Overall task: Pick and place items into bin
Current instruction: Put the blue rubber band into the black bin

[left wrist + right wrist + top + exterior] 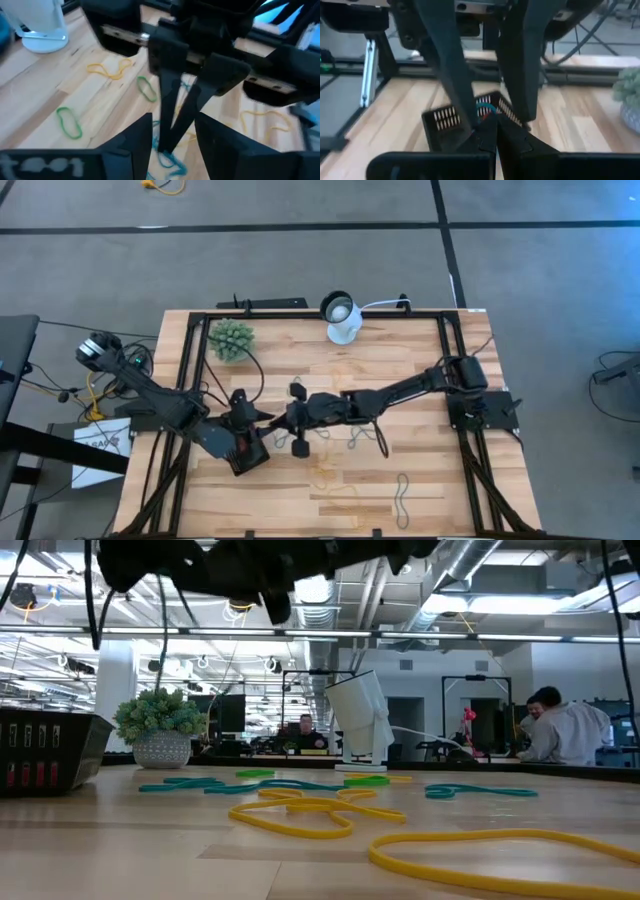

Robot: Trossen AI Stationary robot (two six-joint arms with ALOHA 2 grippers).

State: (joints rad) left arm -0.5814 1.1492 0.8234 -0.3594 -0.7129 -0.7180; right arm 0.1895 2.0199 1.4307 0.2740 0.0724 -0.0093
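The black slotted bin (250, 454) sits left of the table's middle, by my left gripper (238, 430), which is part open. My right gripper (275, 417) reaches in from the right, and its shut fingertips stand over the bin (447, 119) with a teal loop (167, 159) at them. Teal and red loops (485, 106) show inside the bin. Other loops lie flat on the wood: yellow (300, 812), teal (470, 791), green (70, 122) and grey (402, 498). My left gripper is in the air above the table, not holding the bin. Both fingers stand clear of the slotted wall. Whether the bin's base is on the table, I cannot tell. My right gripper pinches the teal loop at its fingertips (170, 135), slanting down from the table's right side. The loop hangs below the tips into the bin. My own fingers hide which part of it is held.
A white lamp-like device (343, 318) and a fuzzy green plant ball in a pot (231, 338) stand at the table's far edge. A black frame rail (300, 313) runs around the table. People sit in the room beyond (560, 730). Bare wood lies near the front edge.
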